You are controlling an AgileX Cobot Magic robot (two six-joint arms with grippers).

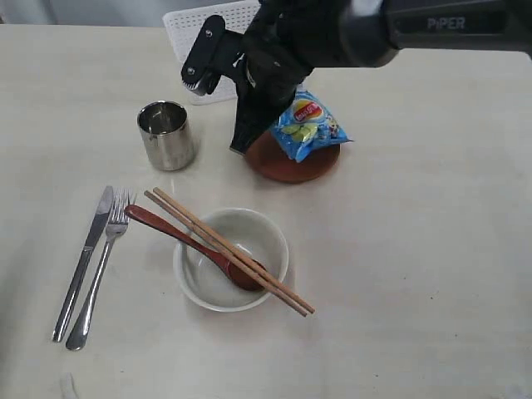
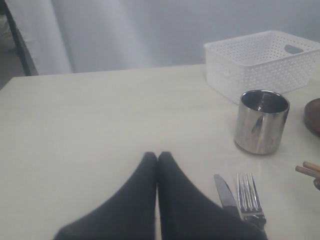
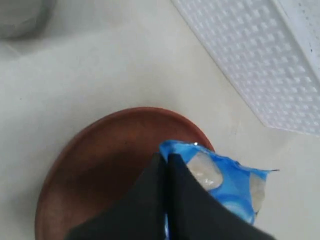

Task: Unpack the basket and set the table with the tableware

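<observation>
The white basket point(image 1: 199, 25) stands at the table's far edge. On the table point(image 1: 416, 249) lie a steel knife point(image 1: 83, 262) and fork point(image 1: 101, 270), with a steel cup point(image 1: 166, 137) behind them. A pale bowl point(image 1: 270, 233) carries a dark red spoon point(image 1: 166, 226) and wooden chopsticks point(image 1: 199, 229). My right gripper point(image 3: 165, 157) is shut on the edge of a blue chip bag point(image 3: 225, 180), which sits over the reddish-brown plate point(image 3: 110, 155). My left gripper point(image 2: 157, 156) is shut and empty, well above bare table beside the knife point(image 2: 225, 192).
The right arm point(image 1: 332, 33) reaches in from the upper right across the basket's front. The chip bag point(image 1: 309, 125) covers the right part of the plate point(image 1: 287, 166). The left arm does not show in the exterior view.
</observation>
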